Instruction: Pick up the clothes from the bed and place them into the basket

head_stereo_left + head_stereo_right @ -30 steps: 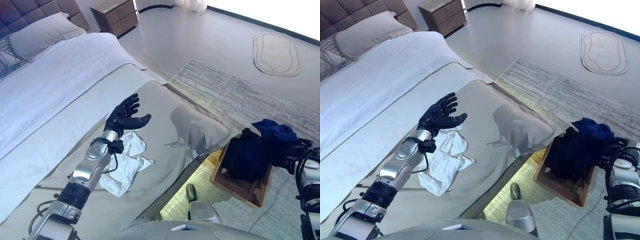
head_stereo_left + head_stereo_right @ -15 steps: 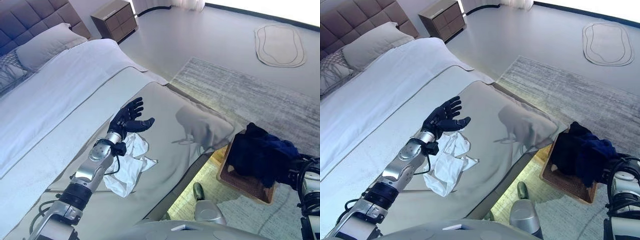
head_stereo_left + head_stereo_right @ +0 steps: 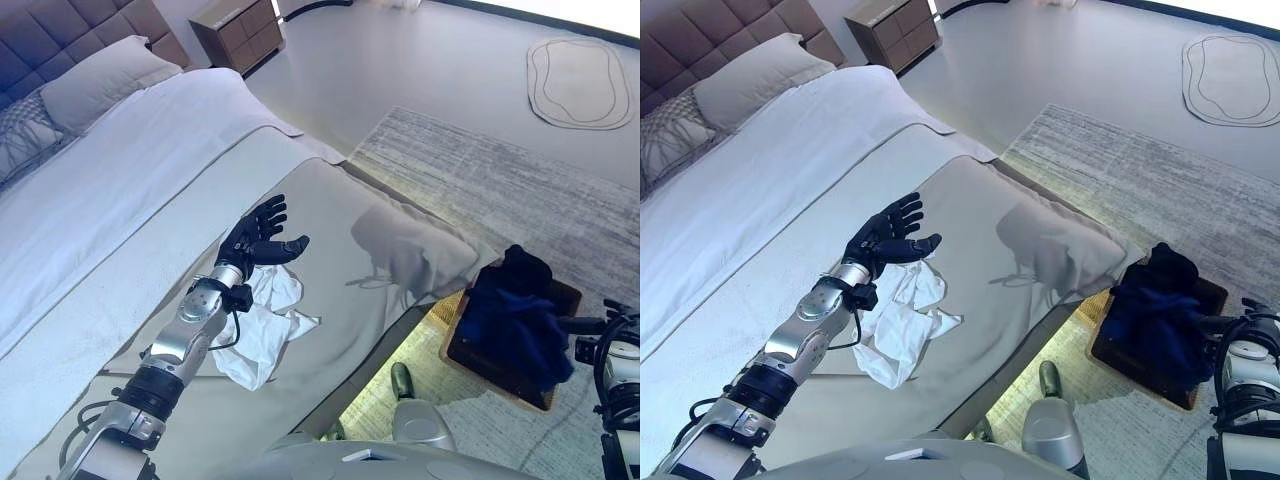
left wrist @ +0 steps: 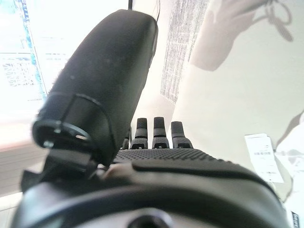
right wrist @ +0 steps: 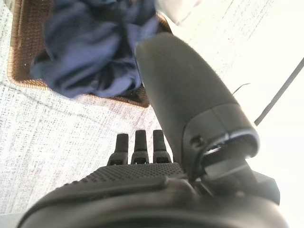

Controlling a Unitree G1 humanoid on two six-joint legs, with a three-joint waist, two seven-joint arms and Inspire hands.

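left hand [image 3: 255, 235]: open, above white cloth [image 3: 262, 325] on bed [image 3: 120, 170]
right hand [image 5: 156, 137]: open, empty
basket [image 3: 560, 300]: held dark clothes [image 3: 515, 310]

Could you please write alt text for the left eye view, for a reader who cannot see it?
The robot's open left hand hovers over a crumpled white garment on the bed. On the floor beside it, a brown basket holds dark blue clothes.

A home bedroom: a made bed [image 3: 120, 190] with pillows [image 3: 95, 80] and tufted headboard [image 3: 70, 30], a nightstand [image 3: 245, 35], rugs [image 3: 500, 180] on the floor.
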